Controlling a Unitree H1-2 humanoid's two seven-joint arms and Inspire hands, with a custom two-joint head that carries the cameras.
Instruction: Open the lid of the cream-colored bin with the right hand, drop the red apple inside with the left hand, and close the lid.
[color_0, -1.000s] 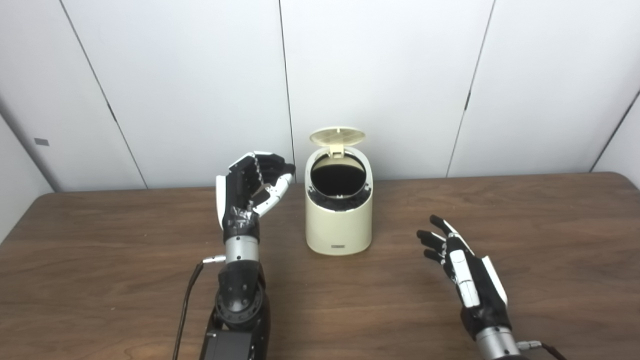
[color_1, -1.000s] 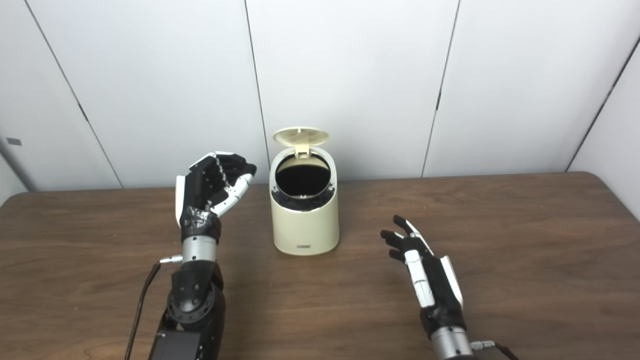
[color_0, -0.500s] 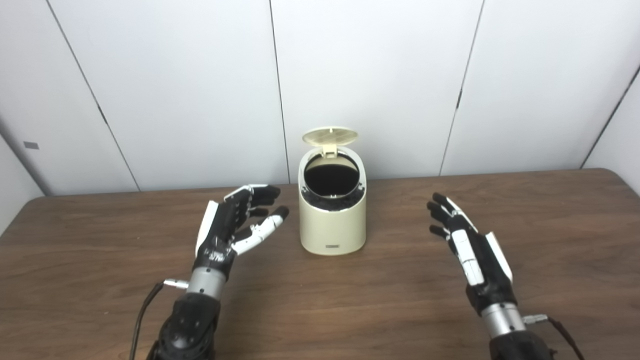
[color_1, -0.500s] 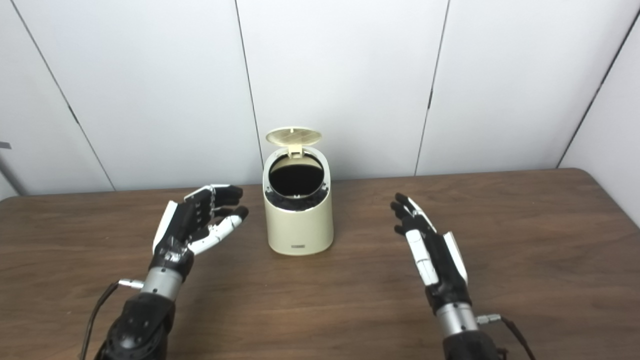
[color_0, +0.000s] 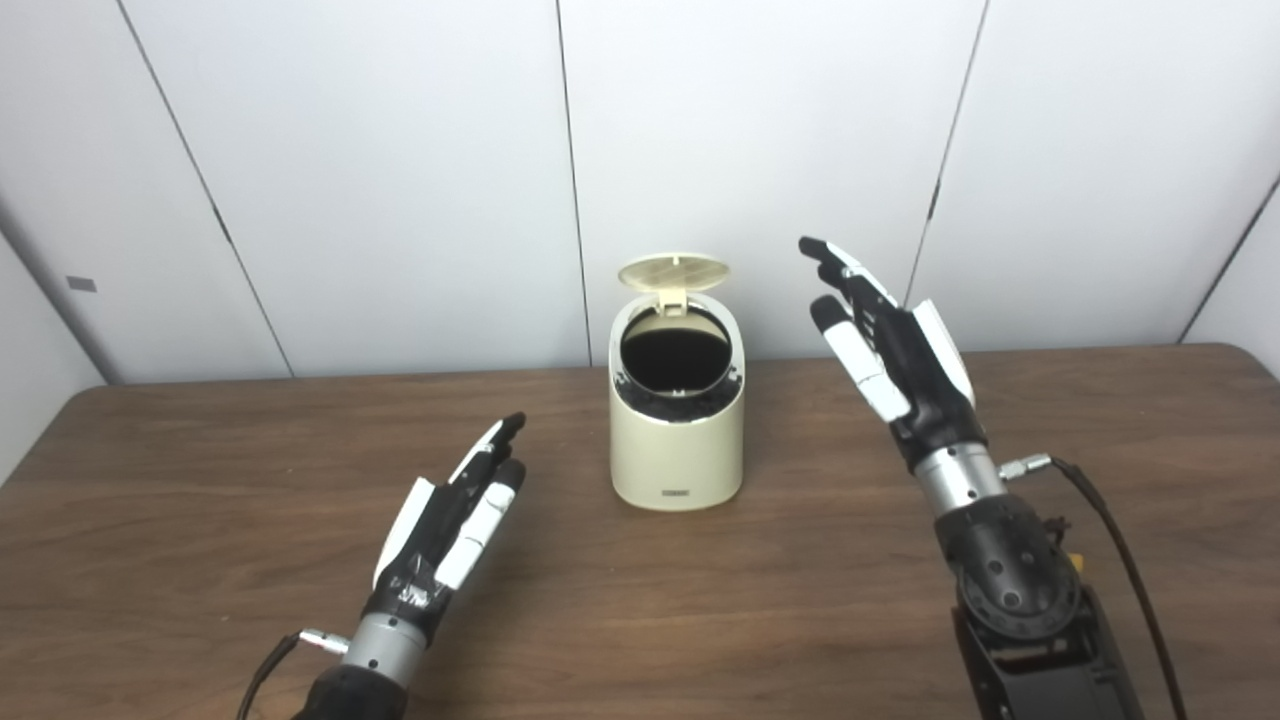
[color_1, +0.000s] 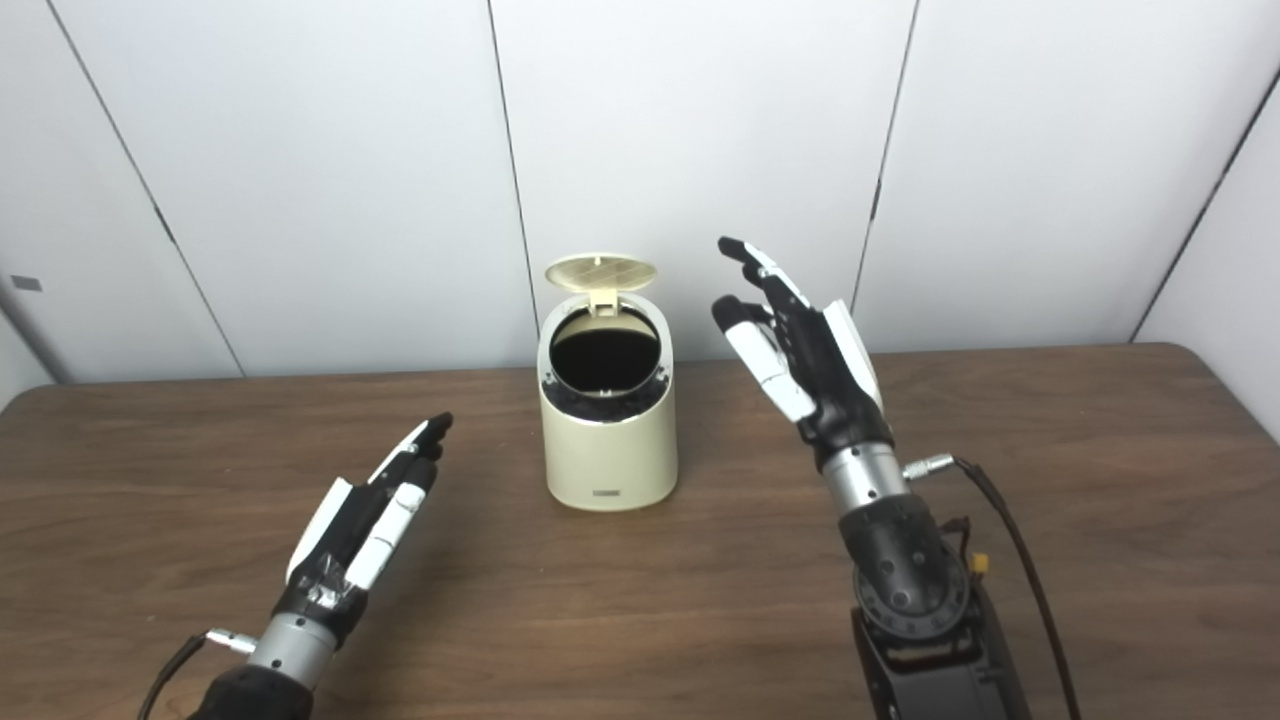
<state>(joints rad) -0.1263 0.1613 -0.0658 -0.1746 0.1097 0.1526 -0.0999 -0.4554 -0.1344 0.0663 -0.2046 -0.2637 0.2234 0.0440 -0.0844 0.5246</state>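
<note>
Both hands are open and empty; the raised right hand, right of the upright lid, may knock the bin over when pushing it down.

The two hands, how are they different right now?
The right hand is raised high, level with the bin's open lid; the left hand is low over the table. The right hand stands to the bin's right, the left nearer the camera on its left. Both are open and hold nothing.
</note>
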